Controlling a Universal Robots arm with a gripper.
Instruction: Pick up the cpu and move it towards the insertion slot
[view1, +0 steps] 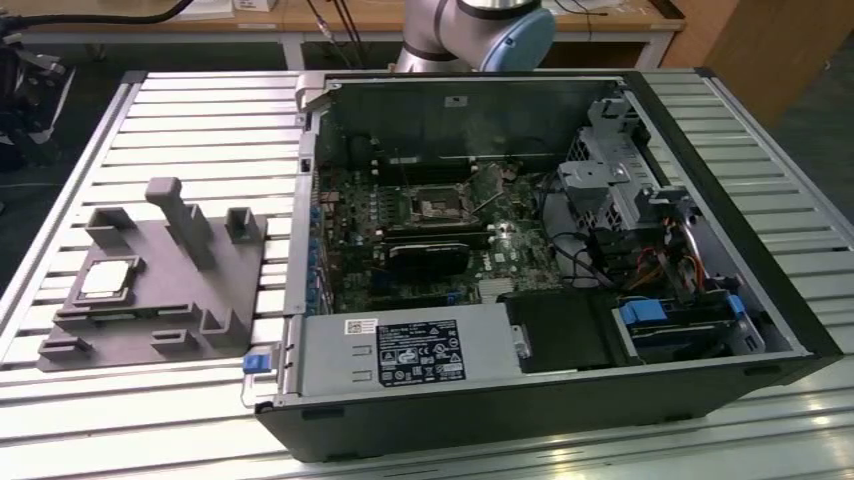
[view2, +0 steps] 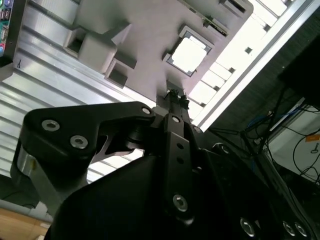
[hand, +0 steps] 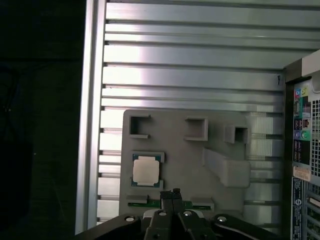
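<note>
In the exterior view, the cpu (view1: 107, 278) lies flat in a shallow seat of the grey fixture plate (view1: 154, 300). The plate sits on the slatted bench (view1: 200, 120), near the bench edge at the exterior view's left. The insertion slot (view1: 438, 207) is well apart from it, inside the open computer case (view1: 561, 400) that takes up the middle of the bench.

In the second wrist view, the claw (view2: 173, 95) hangs above the plate with its fingertips pressed together and nothing between them. The cpu (view2: 189, 54) is near the tips but clear of them.

In the first wrist view, the claw (hand: 170, 194) is likewise closed and empty. The cpu (hand: 145, 170) sits just beside the tips, untouched in its seat on the fixture plate (hand: 215, 145).

The chip looks light, thin and stiff. Its bare metal top is probably slippery, and its underside is likely delicate. The best hold would be a gentle pinch on two opposite sides of the pale rim. Because the chip sits low in its seat, little of that rim is likely to be exposed.
</note>
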